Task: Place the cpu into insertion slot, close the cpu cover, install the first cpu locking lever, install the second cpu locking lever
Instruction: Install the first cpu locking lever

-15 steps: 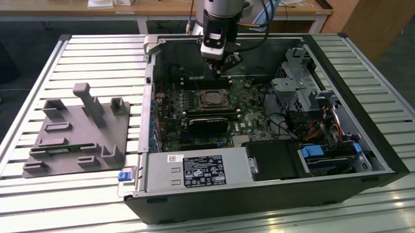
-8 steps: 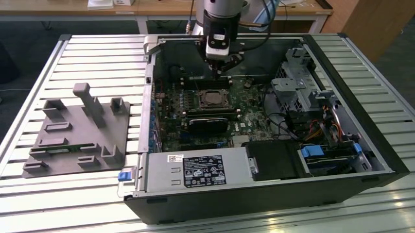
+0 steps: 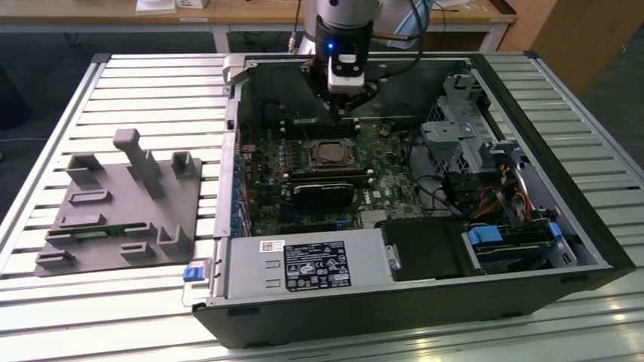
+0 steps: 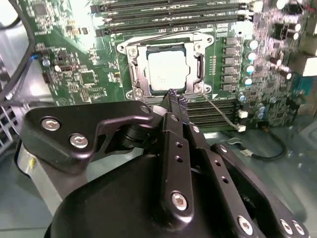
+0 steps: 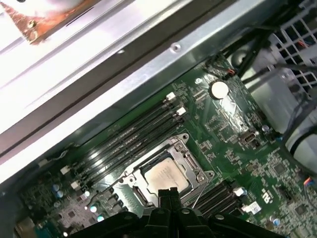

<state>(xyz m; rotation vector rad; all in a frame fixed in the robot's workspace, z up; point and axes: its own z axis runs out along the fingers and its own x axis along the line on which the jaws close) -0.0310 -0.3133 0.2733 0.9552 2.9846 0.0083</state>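
Observation:
The cpu (image 4: 166, 72) lies flat in the insertion slot (image 3: 311, 144) on the green board, its pale metal top showing through the window of the cpu cover (image 4: 163, 45). The cover lies down flat around the chip (image 5: 166, 176). My gripper (image 4: 173, 97) is shut with nothing between its fingers, its tips right at the socket's edge, just above it (image 5: 168, 194). One thin wire locking lever (image 4: 225, 115) angles out from the socket's corner over the memory slots. Another lever (image 4: 166, 36) runs along the socket's opposite side. In the exterior view the gripper (image 3: 342, 115) hangs just behind the socket.
A black heatsink block (image 3: 322, 192) sits just in front of the socket. Long memory slots (image 4: 168, 12) flank it. The case holds a power supply (image 3: 302, 264), a drive cage (image 3: 473, 143) and cables. A grey fixture (image 3: 121, 204) lies on the slatted table at the exterior view's left.

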